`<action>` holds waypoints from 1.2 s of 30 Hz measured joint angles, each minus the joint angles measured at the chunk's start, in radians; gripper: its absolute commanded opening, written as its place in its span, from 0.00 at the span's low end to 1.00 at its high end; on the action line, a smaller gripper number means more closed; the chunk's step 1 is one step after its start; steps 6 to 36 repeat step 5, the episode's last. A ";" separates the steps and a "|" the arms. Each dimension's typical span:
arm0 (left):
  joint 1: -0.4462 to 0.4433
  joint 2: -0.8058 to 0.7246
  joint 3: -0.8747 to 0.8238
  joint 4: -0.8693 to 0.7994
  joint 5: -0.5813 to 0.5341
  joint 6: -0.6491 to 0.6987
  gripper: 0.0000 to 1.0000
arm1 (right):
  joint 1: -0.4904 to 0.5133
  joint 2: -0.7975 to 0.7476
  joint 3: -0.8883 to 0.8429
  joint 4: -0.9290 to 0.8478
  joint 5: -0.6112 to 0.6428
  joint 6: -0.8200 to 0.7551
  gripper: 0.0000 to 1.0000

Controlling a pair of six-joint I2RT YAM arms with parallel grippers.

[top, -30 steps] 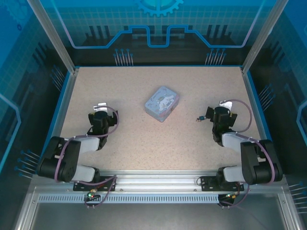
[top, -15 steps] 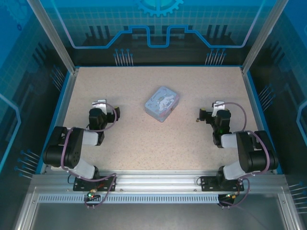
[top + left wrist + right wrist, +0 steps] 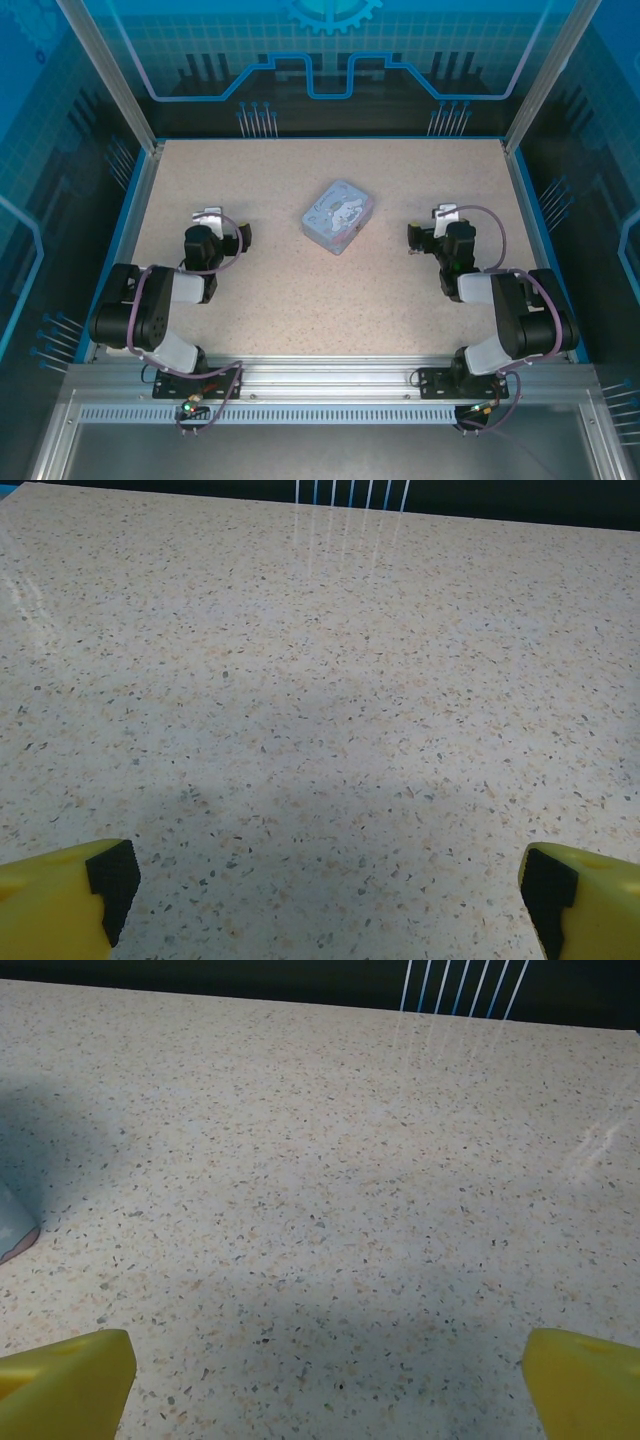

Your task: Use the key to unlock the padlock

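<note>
Left gripper (image 3: 320,905) and right gripper (image 3: 325,1380), both spread wide and empty, low over the speckled table (image 3: 300,300). Between the arms, a lavender-blue tin (image 3: 338,216), long axis slanting from near-left to far-right, one corner just inside the left edge of the right wrist view. Padlock and key too small to pick out; whereabouts impossible to tell, possibly at the tin. Right arm marginally nearer, tin off to its left.

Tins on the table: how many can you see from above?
1. The pale blue tin lies near the middle of the table, slightly toward the far edge. A further one could lie hidden from this camera.
</note>
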 measured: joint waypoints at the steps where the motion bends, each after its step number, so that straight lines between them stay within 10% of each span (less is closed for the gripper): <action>1: 0.000 0.000 0.000 0.000 0.000 0.000 0.99 | -0.003 0.000 0.001 -0.003 -0.008 0.000 1.00; 36: 0.001 0.000 0.000 0.000 0.000 0.000 0.99 | -0.009 0.000 0.001 -0.011 -0.024 -0.001 1.00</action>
